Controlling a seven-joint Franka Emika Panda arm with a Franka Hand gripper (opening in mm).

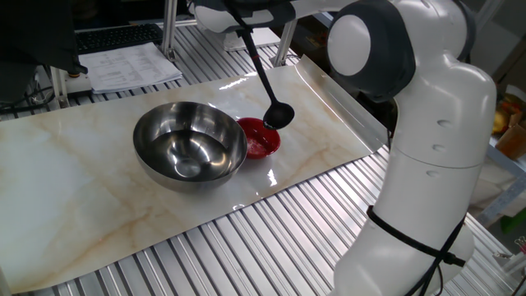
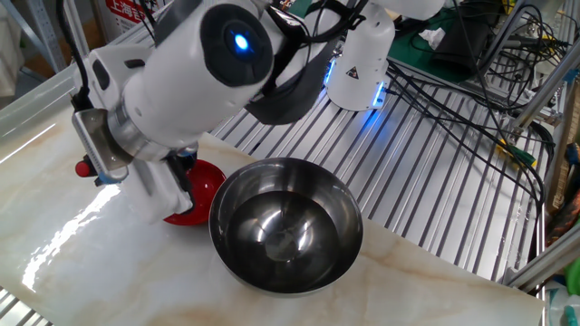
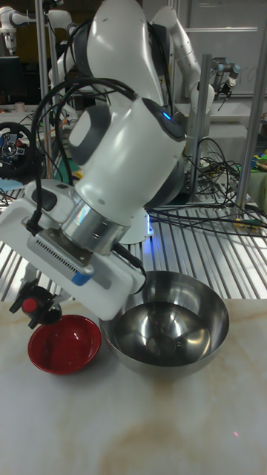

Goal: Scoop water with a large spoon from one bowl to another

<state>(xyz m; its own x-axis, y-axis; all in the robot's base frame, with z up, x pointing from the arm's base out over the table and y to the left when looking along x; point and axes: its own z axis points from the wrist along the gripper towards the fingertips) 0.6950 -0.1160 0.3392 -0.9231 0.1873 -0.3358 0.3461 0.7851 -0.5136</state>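
Note:
The large steel bowl [image 1: 191,145] [image 2: 285,222] [image 3: 167,323] sits mid-table, with only glints inside that may be water. The small red bowl [image 1: 261,143] [image 2: 205,179] [image 3: 64,344] touches its right side. The black large spoon [image 1: 279,116] hangs from my gripper [image 1: 245,25], scoop held just above the red bowl's far right rim. The handle slants up to the gripper at the top edge, which is shut on it. Its red mark [image 2: 83,167] [image 3: 30,305] shows beside the wrist. What the scoop holds is not visible.
The marble sheet [image 1: 74,189] has a raised lip on its right side [image 1: 341,99]. Papers [image 1: 127,66] and a keyboard [image 1: 115,36] lie beyond the far edge. My white arm body [image 1: 436,156] stands at the right. Cables [image 2: 453,63] run over the slatted table behind.

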